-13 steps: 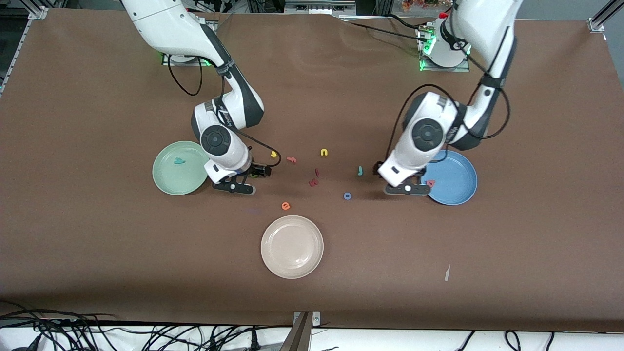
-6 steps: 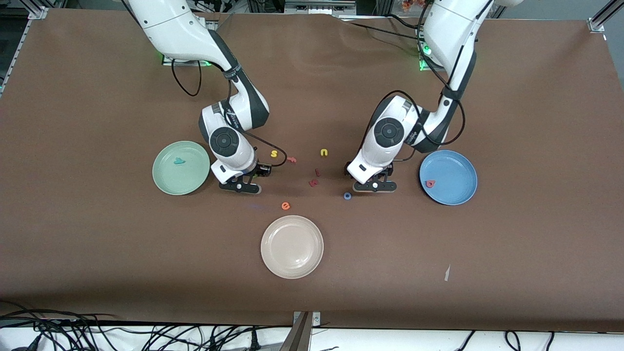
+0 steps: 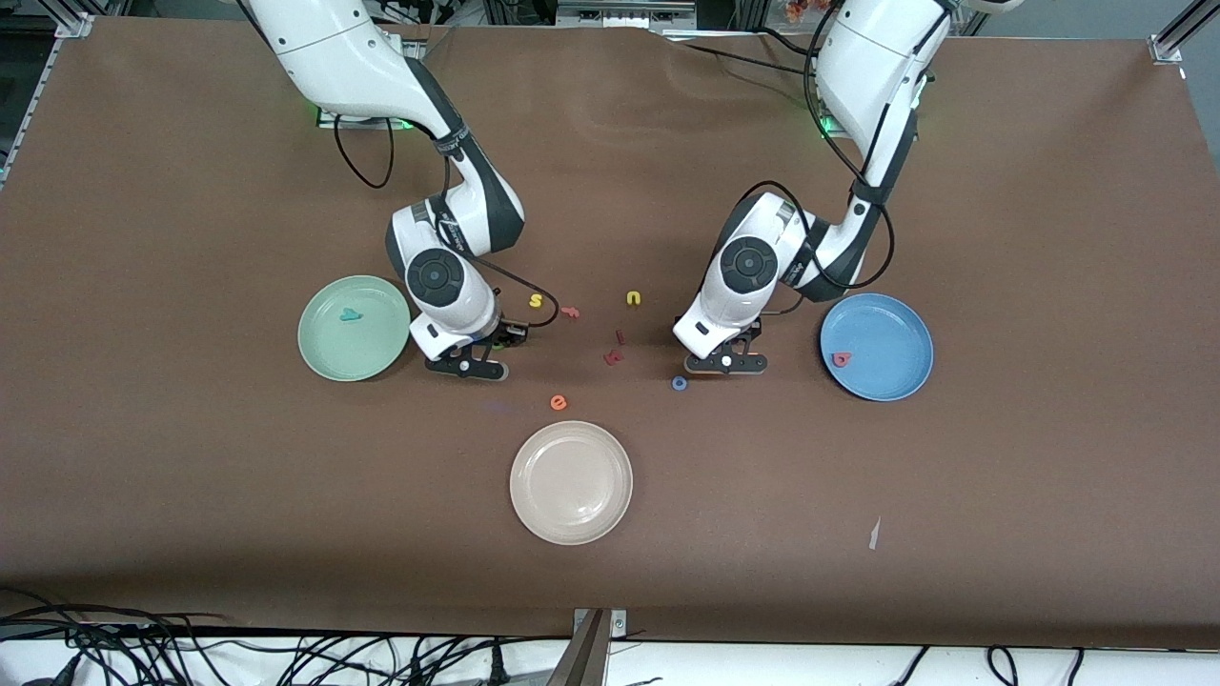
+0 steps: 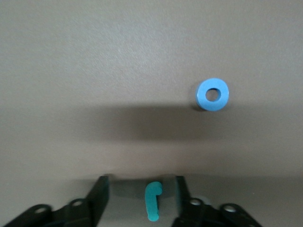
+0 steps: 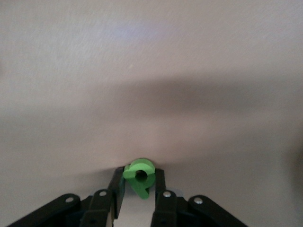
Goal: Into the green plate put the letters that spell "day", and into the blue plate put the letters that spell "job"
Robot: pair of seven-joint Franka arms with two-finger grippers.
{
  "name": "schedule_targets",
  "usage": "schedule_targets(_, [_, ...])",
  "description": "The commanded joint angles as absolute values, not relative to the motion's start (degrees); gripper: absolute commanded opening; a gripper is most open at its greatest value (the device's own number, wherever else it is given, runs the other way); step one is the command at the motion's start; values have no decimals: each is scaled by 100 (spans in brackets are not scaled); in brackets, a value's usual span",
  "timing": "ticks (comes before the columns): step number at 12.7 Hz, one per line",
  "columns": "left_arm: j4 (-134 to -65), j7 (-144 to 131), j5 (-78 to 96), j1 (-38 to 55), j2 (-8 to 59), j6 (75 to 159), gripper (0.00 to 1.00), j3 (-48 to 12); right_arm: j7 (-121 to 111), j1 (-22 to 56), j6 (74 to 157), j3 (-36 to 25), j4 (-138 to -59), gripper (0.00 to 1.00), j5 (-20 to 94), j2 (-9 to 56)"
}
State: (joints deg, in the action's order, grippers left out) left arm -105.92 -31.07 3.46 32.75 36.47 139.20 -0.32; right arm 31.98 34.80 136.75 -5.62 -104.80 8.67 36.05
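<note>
Layout, from the right arm's end of the bench [image 3: 191, 495] toward the left arm's:

- Green plate [image 3: 372, 354]: the teal y [image 3: 351, 314] lies in it.
- Right gripper [image 5: 138, 178]: low on the bench just beside the green plate. The jaws are closed on the green d [image 5: 139, 171], which is pinched between the tips.
- Middle of the bench: yellow s [image 3: 536, 300], yellow u [image 3: 634, 298], orange e [image 3: 559, 402] and dark red letters [image 3: 613, 357] lie loose. No yellow "a" can be made out.
- White plate [image 3: 571, 514]: nearest the front camera, nothing seen in it.
- Left gripper [image 4: 140, 185]: low over the teal j [image 4: 152, 202]. The jaws stand open on either side of the j, with a gap on both sides, so no grip is seen. The blue o [image 4: 212, 94] lies close by on the bench, apart from the jaws.
- Blue plate [image 3: 891, 329]: the red b [image 3: 841, 359] lies in it.

Judged status: y and b are placed; d is gripped; j is about to be gripped; o and "a" are outstanding.

Risks:
- The d is held only at the jaw tips, so it may twist or slip out on lifting and fall short of the green plate.
- The j is thin and sits off-centre between the jaws. It may be pushed sideways or tipped flat instead of being pinched as they shut.
- An empty lift would go unnoticed unless checked in the wrist view.
- The s and u could be mistaken for the missing "a".
</note>
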Motion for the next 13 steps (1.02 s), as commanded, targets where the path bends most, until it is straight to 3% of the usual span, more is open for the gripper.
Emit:
schedule_targets(1, [-10556, -3286, 457, 3410, 3708, 13860, 28, 18, 3041, 3463, 13204, -991, -10494, 10, 835, 3218])
schedule_targets(3, [-10556, -3287, 457, 3410, 3726, 13860, 4, 18, 2334, 3454, 12546, -1386, -10529, 11, 853, 2954])
schedule_targets(4, [-10556, -3252, 457, 3375, 3735, 13860, 0, 18, 1842, 3454, 12168, -1667, -10582, 10, 853, 2797])
schedule_targets(7, [-10521, -3208, 457, 3252, 3683, 13677, 0, 26, 1187, 3454, 11996, -2310, -11273, 11, 861, 2436])
schedule_targets(11, [-10162, -1642, 466, 2332, 3288, 12222, 0, 18, 1178, 3454, 13277, -2347, -12346, 14, 879, 2391])
schedule_targets(13, [-10099, -376, 457, 1813, 3156, 11718, 0, 35, 1195, 3454, 13447, -2338, -12419, 16, 905, 2391])
